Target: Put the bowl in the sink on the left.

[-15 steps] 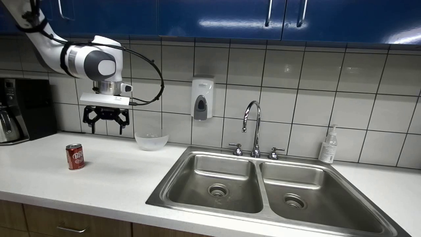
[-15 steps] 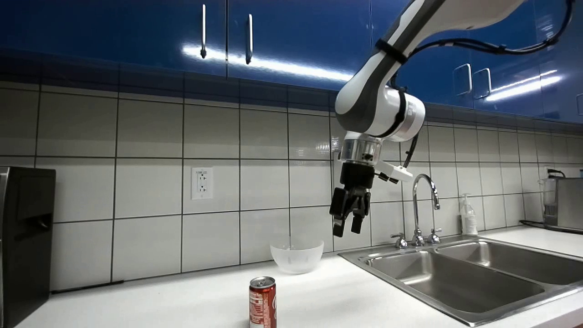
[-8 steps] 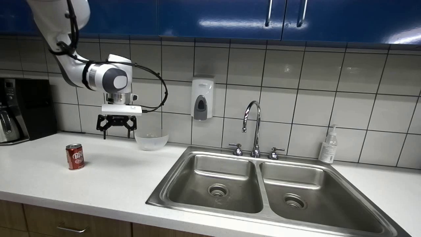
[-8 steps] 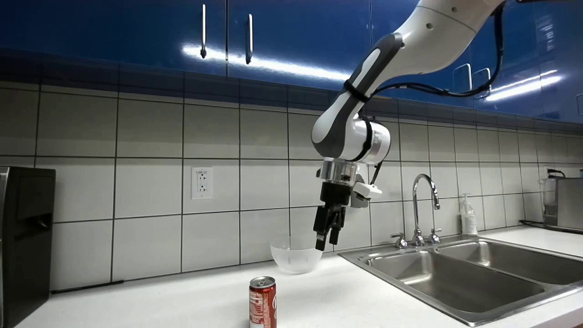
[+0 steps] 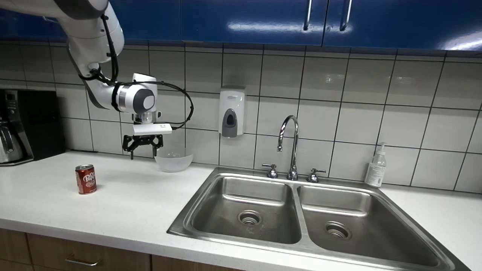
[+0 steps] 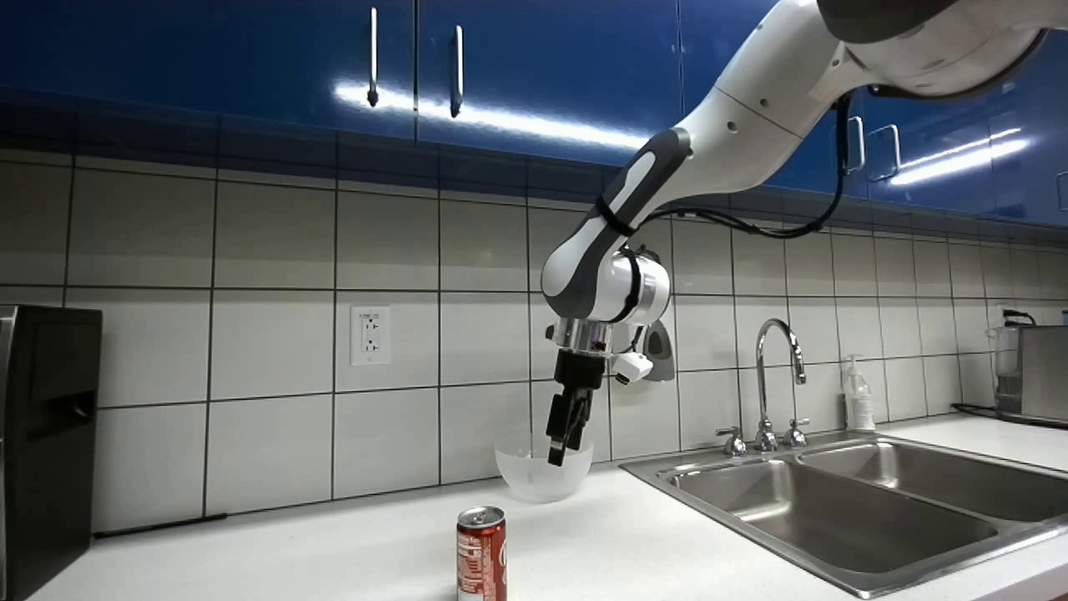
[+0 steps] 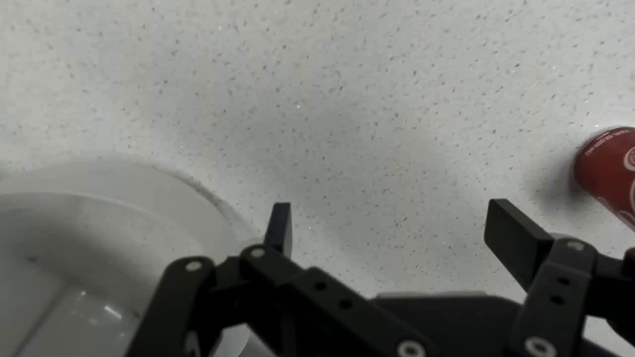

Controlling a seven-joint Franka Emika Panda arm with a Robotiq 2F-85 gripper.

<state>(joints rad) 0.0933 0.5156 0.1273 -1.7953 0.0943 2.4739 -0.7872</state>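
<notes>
I have the black fingers point(image 7: 516, 240) pointing down and set wide apart, with speckled white table point(image 7: 357, 124) showing between them. The frosted, see-through round bowl point(image 5: 174, 164) stands upright on the far side of the table, close to the white tiled wall point(image 5: 205, 113). In the wrist view the finger on the bowl's side appears just outside its rim; whether they touch I cannot tell. A strip of table separates the bowl from the left edge of the two-basin steel sink point(image 5: 308, 244), whose left basin point(image 5: 226, 220) lies right and nearer. A wider stretch runs from the bowl to the red metal soda can point(image 5: 86, 179), left and nearer
</notes>
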